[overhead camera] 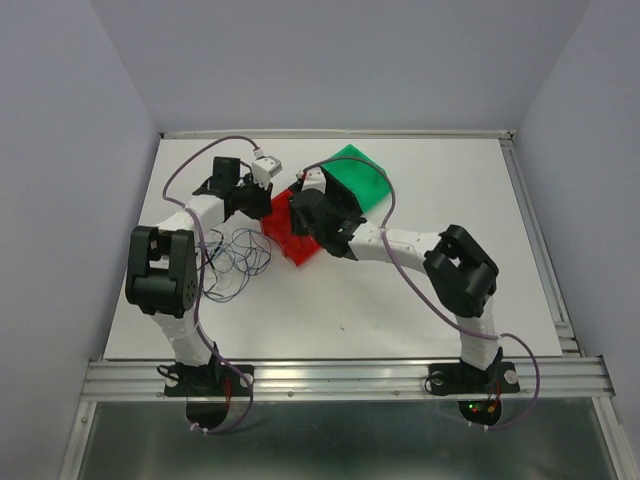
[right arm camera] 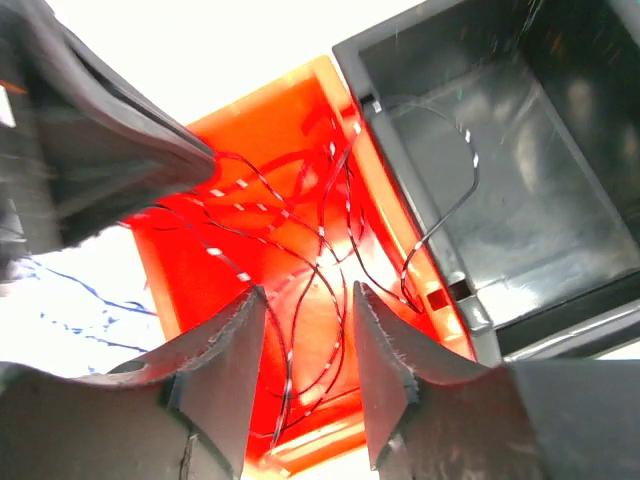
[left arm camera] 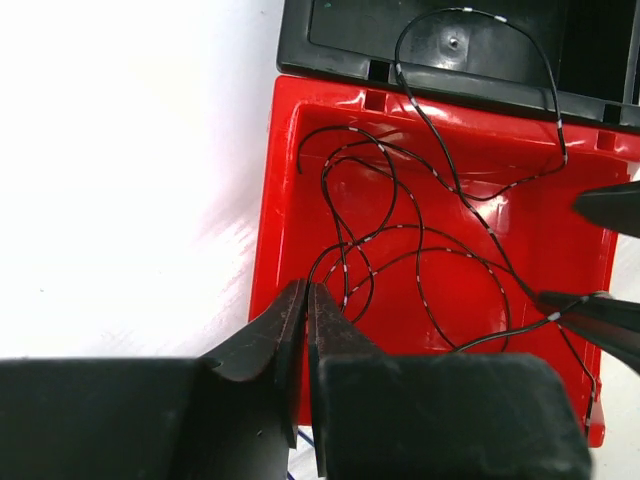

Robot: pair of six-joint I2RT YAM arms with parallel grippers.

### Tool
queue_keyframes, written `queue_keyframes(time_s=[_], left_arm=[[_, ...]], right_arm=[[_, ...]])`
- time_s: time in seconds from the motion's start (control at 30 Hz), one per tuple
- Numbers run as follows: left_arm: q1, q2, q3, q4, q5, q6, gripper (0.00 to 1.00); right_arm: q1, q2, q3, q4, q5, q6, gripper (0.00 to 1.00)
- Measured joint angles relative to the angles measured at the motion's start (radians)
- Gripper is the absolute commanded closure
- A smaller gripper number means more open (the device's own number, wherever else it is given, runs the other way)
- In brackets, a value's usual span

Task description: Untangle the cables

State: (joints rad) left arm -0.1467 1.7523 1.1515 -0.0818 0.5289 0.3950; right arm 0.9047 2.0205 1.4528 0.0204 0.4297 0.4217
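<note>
A black cable with white bands lies in loose loops inside the red tray, and one loop reaches over into the black bin. My left gripper is shut over the tray's near left wall, with the black cable pinched between its jaws. My right gripper is open above the same cable in the tray; its fingertips enter at the right and a strand touches the lower one. A clump of thin blue and whitish cables lies on the table left of the tray.
A green bin stands behind the red tray. The black bin adjoins the tray's far side. Both grippers crowd over the tray. Blue strands lie on the white table beside it.
</note>
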Motion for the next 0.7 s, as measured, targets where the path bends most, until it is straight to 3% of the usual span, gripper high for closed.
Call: queue_keyframes(time_s=[0.23,0.43,0.57,0.7], left_arm=[[0.000,-0.001,-0.009,0.033,-0.011,0.000,0.85],[-0.002,-0.008,-0.032,0.045,-0.010,0.000,0.85],[-0.005,-0.045,-0.061,0.062,-0.017,0.003,0.85],[-0.020,-0.083,-0.085,0.093,-0.041,0.005,0.85]], right_arm=[[-0.009,-0.101,-0.045,0.056,0.018,-0.013,0.37],[-0.094,-0.121,-0.063,0.078,-0.078,0.002,0.16],[-0.202,-0.109,-0.063,0.119,-0.194,0.035,0.17],[-0.291,-0.056,-0.062,0.171,-0.310,0.074,0.27]])
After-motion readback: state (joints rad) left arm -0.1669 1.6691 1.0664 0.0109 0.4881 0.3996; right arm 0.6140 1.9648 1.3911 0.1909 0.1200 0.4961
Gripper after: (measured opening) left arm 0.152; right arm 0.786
